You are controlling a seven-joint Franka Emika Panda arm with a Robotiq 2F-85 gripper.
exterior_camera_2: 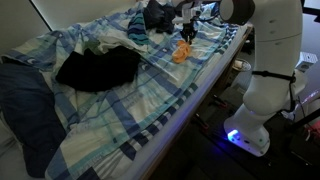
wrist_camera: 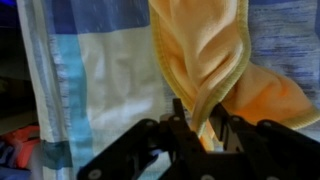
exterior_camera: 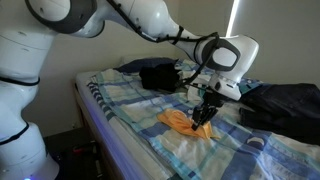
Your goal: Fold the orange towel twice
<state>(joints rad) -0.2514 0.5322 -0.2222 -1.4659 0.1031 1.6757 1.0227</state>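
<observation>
Trailing from the end effector (exterior_camera: 203, 117), orange towel (exterior_camera: 177, 121).

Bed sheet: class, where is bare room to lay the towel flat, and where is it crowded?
Free: the plaid sheet from the black clothes out to its long edge. Crowded: around the orange towel, pinched in the tool, with dark clothes just behind it.

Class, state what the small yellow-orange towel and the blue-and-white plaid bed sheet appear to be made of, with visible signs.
The small yellow-orange towel: probably thin, soft cloth, matte; it drapes in limp folds at the black claw. The blue-and-white plaid bed sheet: seemingly light woven fabric, matte; it lies wrinkled and creased. Exact fibres cannot be told.
</observation>
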